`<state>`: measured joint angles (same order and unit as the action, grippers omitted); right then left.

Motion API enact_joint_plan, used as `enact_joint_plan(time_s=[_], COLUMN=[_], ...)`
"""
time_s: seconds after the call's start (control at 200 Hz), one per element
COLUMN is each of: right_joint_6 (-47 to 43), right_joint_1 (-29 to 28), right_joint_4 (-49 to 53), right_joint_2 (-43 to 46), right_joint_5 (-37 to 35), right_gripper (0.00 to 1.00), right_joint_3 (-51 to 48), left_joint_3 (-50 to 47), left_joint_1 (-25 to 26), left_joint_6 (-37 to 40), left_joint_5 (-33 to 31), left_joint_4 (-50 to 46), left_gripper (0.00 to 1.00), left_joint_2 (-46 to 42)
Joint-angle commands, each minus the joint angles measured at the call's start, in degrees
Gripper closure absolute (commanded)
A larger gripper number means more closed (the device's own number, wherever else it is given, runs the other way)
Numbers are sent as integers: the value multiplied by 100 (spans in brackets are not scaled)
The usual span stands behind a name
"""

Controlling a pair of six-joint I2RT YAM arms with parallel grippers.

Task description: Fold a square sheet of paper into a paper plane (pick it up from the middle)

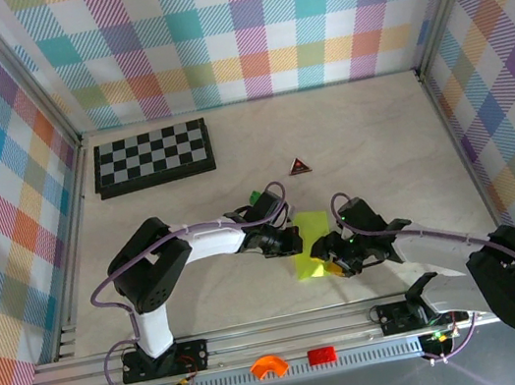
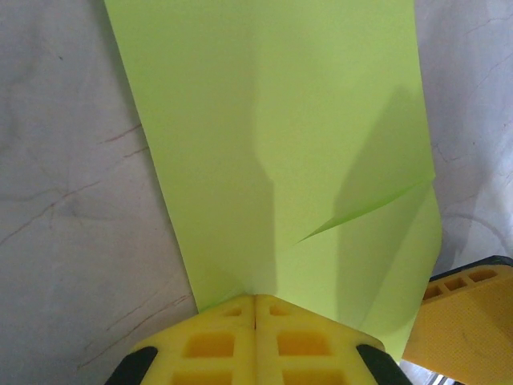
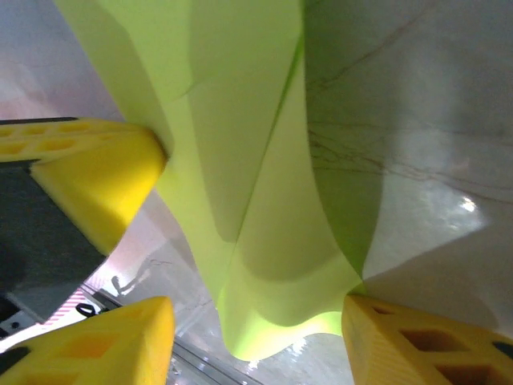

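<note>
A lime yellow-green paper, partly folded with a crease and a loose flap, lies in the middle of the table between both grippers. In the left wrist view the paper spreads away from my left gripper, whose yellow fingers are pressed together on its near edge. My left gripper reaches it from the left. My right gripper is open, its fingers straddling the paper's curled, lifted end. In the top view my right gripper sits at the paper's near right corner.
A black-and-white chessboard lies at the back left. A small dark red triangle and a tiny green block sit behind the paper. An orange piece and a red piece rest on the front rail. Plaid walls enclose the table.
</note>
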<state>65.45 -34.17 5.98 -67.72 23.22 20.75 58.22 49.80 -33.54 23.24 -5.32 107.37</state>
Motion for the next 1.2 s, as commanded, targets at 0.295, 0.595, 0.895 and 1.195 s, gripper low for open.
enact_joint_plan(time_s=[0.295, 0.595, 0.895, 1.195], right_joint_6=[-560, -796, -1050, -1549], right_joint_1=[772, 1033, 1171, 1220], right_joint_4=[-1327, -1699, -1673, -890], right_joint_2=[-326, -805, -839, -220], right_joint_5=[-66, 237, 238, 261], right_gripper=[58, 67, 81, 90], right_joint_3=[40, -14, -105, 149], left_joint_3=[-283, -303, -313, -700], left_joint_1=[86, 85, 89, 87], left_joint_6=[-47, -109, -169, -314], left_joint_5=[-39, -13, 8, -281], left_joint_4=[-268, -180, -145, 459], left_gripper=[94, 94, 93, 87], left_joint_2=[-31, -45, -124, -1123])
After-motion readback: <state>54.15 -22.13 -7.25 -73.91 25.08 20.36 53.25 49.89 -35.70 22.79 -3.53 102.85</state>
